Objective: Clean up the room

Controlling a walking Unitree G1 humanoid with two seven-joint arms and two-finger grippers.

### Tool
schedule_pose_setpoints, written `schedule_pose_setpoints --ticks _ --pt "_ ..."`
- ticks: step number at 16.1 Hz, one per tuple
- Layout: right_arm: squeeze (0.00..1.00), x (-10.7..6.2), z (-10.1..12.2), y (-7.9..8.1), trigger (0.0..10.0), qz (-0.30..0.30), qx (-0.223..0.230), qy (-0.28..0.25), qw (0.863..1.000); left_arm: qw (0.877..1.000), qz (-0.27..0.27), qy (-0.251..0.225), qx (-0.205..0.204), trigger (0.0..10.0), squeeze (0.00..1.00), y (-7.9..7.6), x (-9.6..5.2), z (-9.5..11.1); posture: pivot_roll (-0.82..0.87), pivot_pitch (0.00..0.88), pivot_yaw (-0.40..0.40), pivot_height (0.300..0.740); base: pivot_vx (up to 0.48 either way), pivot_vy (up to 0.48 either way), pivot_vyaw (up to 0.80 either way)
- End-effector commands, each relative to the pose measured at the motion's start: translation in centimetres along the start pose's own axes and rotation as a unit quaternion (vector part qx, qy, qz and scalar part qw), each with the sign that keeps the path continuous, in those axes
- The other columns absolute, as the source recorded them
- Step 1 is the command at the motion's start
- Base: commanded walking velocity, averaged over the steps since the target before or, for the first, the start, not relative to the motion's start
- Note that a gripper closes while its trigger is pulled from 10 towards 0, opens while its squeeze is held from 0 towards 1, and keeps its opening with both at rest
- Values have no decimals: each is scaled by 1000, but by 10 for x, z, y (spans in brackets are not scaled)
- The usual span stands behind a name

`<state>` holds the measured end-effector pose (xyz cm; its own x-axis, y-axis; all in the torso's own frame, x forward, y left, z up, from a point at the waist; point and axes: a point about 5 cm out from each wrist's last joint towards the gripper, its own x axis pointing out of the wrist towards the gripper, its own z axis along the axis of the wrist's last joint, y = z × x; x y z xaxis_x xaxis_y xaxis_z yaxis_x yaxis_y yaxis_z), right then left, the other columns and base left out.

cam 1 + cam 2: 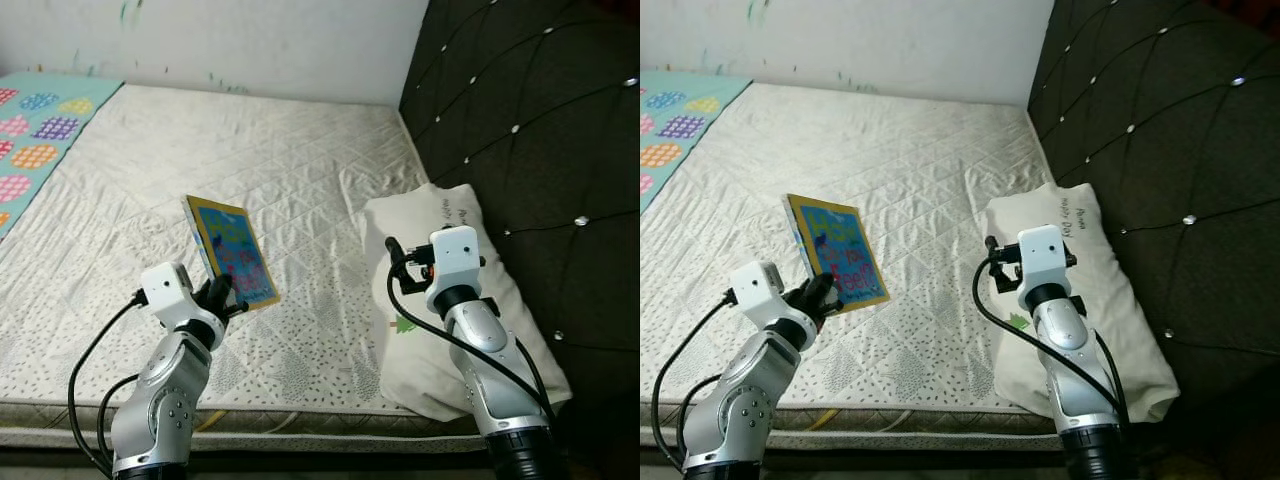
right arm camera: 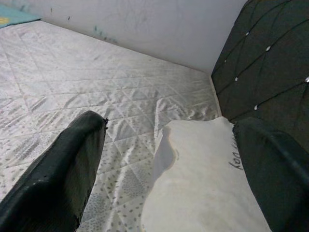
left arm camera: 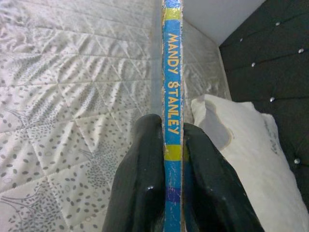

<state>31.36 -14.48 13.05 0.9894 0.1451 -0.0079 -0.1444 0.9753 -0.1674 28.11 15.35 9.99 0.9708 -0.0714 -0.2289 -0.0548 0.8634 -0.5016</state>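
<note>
A thin picture book (image 1: 232, 251) with a blue, colourful cover is held up off the mattress (image 1: 230, 160) by its lower corner. My left gripper (image 1: 220, 297) is shut on it. In the left wrist view the book's blue spine (image 3: 173, 96) reads "MANDY STANLEY" and runs between the two black fingers (image 3: 140, 179). My right gripper (image 1: 400, 262) hovers open over the near end of a white pillow (image 1: 450, 300), with nothing between its fingers (image 2: 63, 174).
The bare quilted mattress stretches to a white wall (image 1: 250, 40). A dark tufted headboard (image 1: 540, 130) stands on the right behind the pillow. A teal sheet with coloured patches (image 1: 35, 130) lies at the far left. The mattress front edge (image 1: 300, 425) is just below my arms.
</note>
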Motion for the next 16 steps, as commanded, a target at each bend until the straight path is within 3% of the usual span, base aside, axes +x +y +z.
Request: schedule_pose_setpoints --ticks 1,6,8,10,12,16 --pt "0 0 6 2 10000 -2 3 -7 1000 999 -24 -18 20 10000 0 -14 0 10 8 90 -75 740 0 0 0" --pt "0 5 9 8 10000 0 18 -18 1000 999 -17 -24 35 10000 0 -16 4 15 6 55 -39 740 0 0 0" --pt "0 5 7 7 10000 -2 20 -16 1000 999 -20 -29 16 10000 0 -9 2 17 8 57 -39 740 0 0 0" --pt "0 3 6 7 10000 0 21 -13 1000 999 -22 -23 25 10000 0 -7 1 16 8 64 -44 740 0 0 0" --pt "0 2 5 8 10000 4 22 -9 1000 998 -19 -17 58 10000 0 -4 0 15 8 74 -56 736 0 0 0" --pt "0 3 6 11 10000 15 31 -11 999 998 -25 -25 59 10000 0 -9 -1 15 12 80 -65 728 0 0 0"
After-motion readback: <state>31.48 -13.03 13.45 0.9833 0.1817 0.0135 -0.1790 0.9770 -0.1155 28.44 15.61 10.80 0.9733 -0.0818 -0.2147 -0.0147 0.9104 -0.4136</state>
